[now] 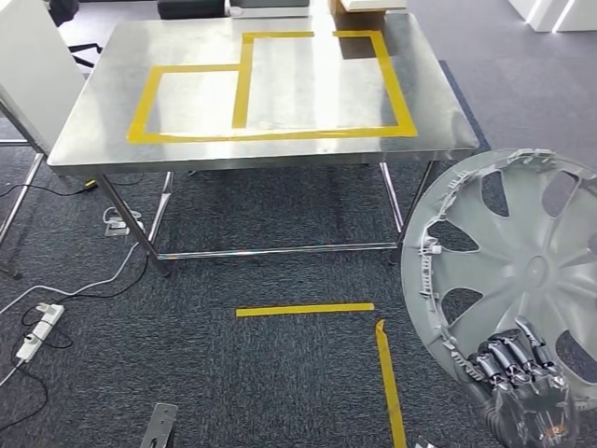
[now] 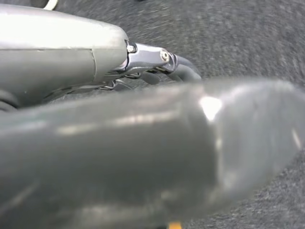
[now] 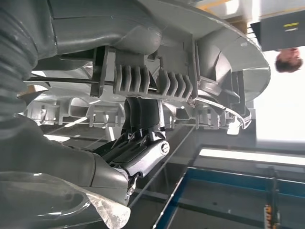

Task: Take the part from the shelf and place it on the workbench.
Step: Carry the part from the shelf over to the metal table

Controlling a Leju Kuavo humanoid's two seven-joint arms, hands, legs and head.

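The right hand (image 1: 524,387) has the wheel cover (image 1: 514,271) by its lower rim, dark fingers (image 1: 510,353) hooked over the edge and clamped on it. The silver-grey disc rises from the hand, tilted, its spoked face turned toward the head camera and its top edge leaning away toward the workbench (image 1: 260,149). Being round, it has no long axis to speak of — it simply stands on edge above the grip, off the carpet, up and slightly left of the hand, near the bench's right front leg.

The bench is a steel table marked with yellow tape rectangles (image 1: 242,89), well ahead and left of the hand. A yellow floor-tape corner (image 1: 380,327) lies on the carpet just left of the hand, with a white power strip (image 1: 38,331) far off to the left.

The right wrist view gives the back side instead: ribbed mounting clips (image 3: 154,81) along the cover's rim, with fingers (image 3: 142,114) pressed up under them.

The left wrist view shows the left hand (image 2: 158,67) over grey carpet, blurred — I cannot tell how its fingers lie.
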